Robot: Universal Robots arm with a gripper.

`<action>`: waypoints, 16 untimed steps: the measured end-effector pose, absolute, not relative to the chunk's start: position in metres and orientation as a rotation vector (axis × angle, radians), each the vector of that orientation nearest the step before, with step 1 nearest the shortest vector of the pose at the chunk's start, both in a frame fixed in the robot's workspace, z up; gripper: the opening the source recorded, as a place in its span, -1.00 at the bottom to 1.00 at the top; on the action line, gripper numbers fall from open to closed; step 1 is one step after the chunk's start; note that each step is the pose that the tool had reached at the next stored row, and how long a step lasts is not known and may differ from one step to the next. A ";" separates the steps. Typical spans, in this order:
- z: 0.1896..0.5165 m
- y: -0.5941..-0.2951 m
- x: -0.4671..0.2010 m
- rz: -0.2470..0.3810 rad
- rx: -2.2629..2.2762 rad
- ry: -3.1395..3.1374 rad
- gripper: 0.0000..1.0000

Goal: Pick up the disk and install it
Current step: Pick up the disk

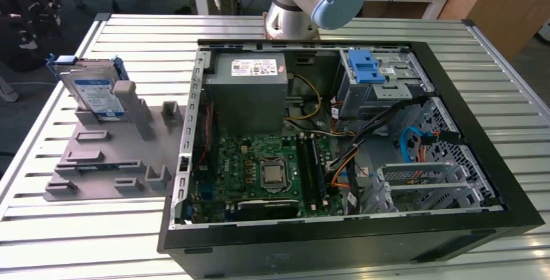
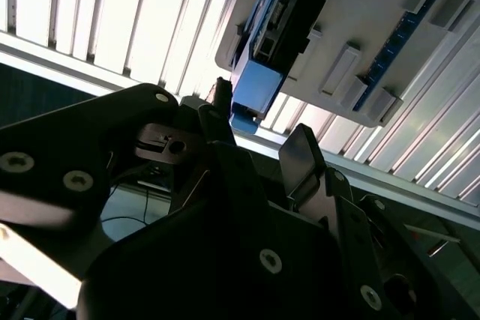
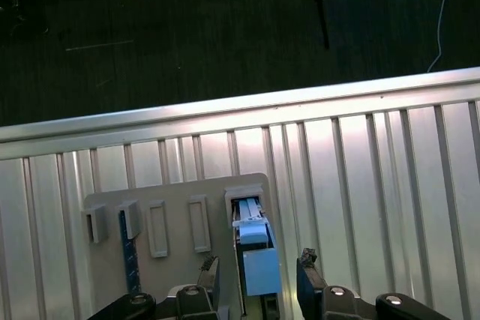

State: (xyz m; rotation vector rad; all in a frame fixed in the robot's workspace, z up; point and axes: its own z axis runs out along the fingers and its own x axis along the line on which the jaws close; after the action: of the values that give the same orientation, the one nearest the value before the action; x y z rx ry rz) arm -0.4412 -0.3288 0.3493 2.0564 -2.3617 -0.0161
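The disk [image 1: 93,93] is a silver hard drive with a white and blue label and blue rails. It stands on edge in a slot of the grey holder [image 1: 103,158] at the exterior view's left. In the first wrist view my gripper [image 3: 257,269] is open, and the disk's blue end [image 3: 255,260] sits between its two dark fingertips [image 3: 307,266] with a gap on each side. The second wrist view shows the same blue end [image 2: 259,84] just beyond the gripper [image 2: 261,118], the fingers [image 2: 300,151] apart and nothing held.
An open computer case [image 1: 481,132] lies on the slatted metal table [image 1: 51,228], with a motherboard, a grey power supply box [image 1: 249,80] and a silver drive cage with a blue latch [image 1: 369,67]. The arm's base [image 1: 297,9] stands behind the case. Dark floor lies beyond the table edge [image 3: 225,121].
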 end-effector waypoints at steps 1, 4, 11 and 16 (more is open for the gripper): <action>0.349 -0.329 -0.441 -0.016 2.057 -2.361 0.06; 0.347 -0.329 -0.440 -0.016 2.060 -2.358 0.06; 0.343 -0.329 -0.440 -0.016 2.061 -2.358 0.06; 0.340 -0.329 -0.439 -0.016 2.062 -2.357 0.06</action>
State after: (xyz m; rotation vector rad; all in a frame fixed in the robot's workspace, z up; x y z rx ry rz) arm -0.4385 -0.3295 0.3403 2.0617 -2.3570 -0.0161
